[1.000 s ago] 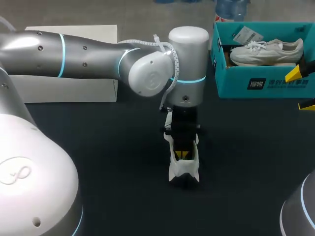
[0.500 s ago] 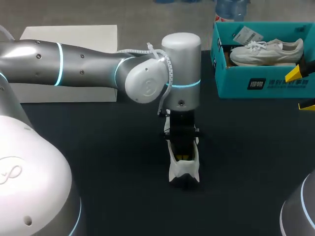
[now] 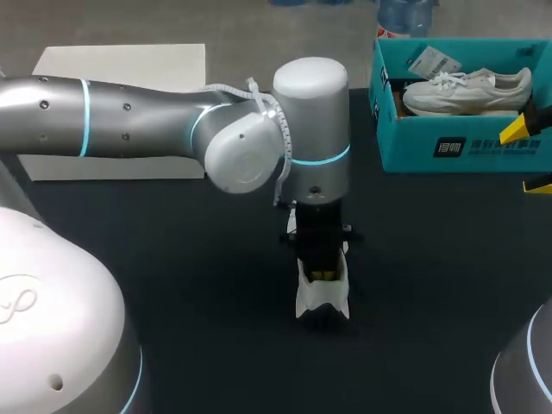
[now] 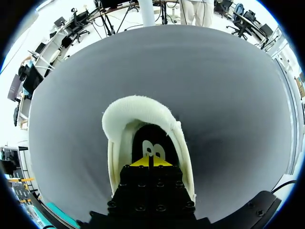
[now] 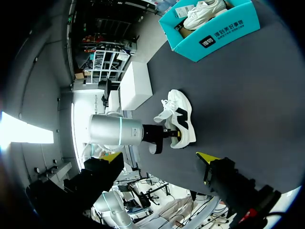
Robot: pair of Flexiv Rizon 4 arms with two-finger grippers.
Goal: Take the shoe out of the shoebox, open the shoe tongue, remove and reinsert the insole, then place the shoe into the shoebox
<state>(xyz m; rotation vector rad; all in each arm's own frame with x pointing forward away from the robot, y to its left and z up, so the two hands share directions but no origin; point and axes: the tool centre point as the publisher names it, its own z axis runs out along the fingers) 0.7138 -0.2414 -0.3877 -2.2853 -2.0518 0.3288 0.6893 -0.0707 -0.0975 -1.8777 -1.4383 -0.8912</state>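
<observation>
Shoe point(image 3: 321, 297) sat outside shoebox point(image 3: 414, 147), desk point(image 3: 172, 259) centre | left hand point(image 4: 148, 161) tips were together inside shoe above insole point(image 4: 151, 143), hold unconfirmed | right hand point(image 5: 159, 157) was wide open, empty | pending: insole removal, reinsertion, reboxing

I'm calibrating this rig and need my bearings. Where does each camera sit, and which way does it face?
Head view: above and behind the robot, looking down at the table; the left arm comes in over the shoe.
Left wrist view: on the left wrist, looking down into the shoe's opening; the left end effector shows.
Right wrist view: on the right wrist, looking across the table; the open right end effector shows.
Shared: head and right wrist views both show the shoe, left arm and shoebox.
</observation>
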